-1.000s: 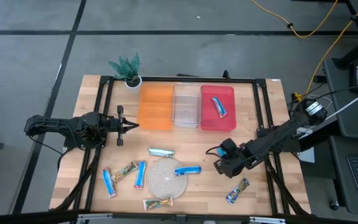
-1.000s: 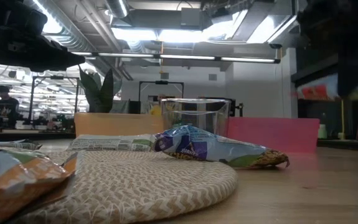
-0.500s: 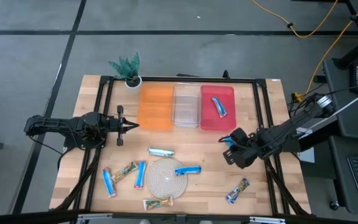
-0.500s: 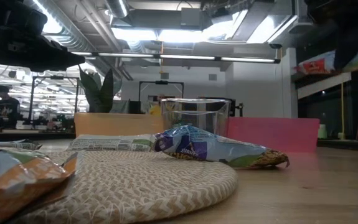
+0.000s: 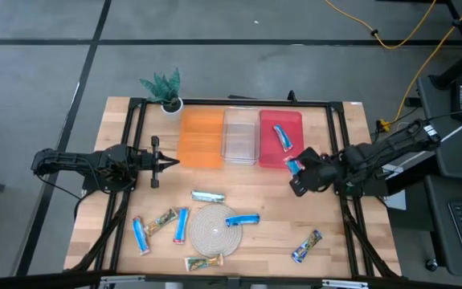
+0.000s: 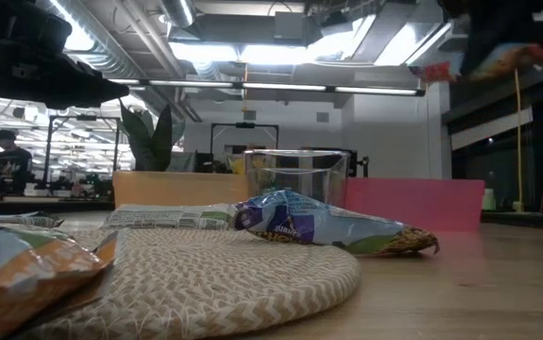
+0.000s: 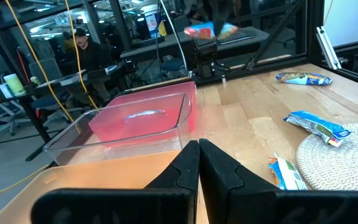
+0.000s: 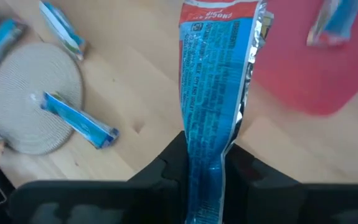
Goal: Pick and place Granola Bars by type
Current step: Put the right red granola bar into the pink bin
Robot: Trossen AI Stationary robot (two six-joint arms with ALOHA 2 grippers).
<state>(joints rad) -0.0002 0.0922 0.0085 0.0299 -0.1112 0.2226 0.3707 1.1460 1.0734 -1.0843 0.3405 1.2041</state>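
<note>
- Granola Bars, high view: one blue bar (image 5: 293, 166) pinched by the right end effector (image 5: 297, 172) at the red bin's (image 5: 267, 128) near corner; another blue bar (image 5: 282, 137) lies in that bin; the rest lie around the woven mat (image 5: 208, 230) on the desk (image 5: 327, 136).
- Left wrist view: left end effector (image 7: 198, 163) clenched, empty, above the orange bin (image 7: 73, 180).
- Right wrist view: held bar hangs lengthwise between the fingers (image 8: 166, 171).

One camera is looking straight down over the whole table (image 5: 239, 193). Another is sitting at tabletop level, close in front of the woven mat (image 6: 195, 274). Both wrist cameras are facing the red bin (image 7: 141, 118), which all views are sharing.
</note>
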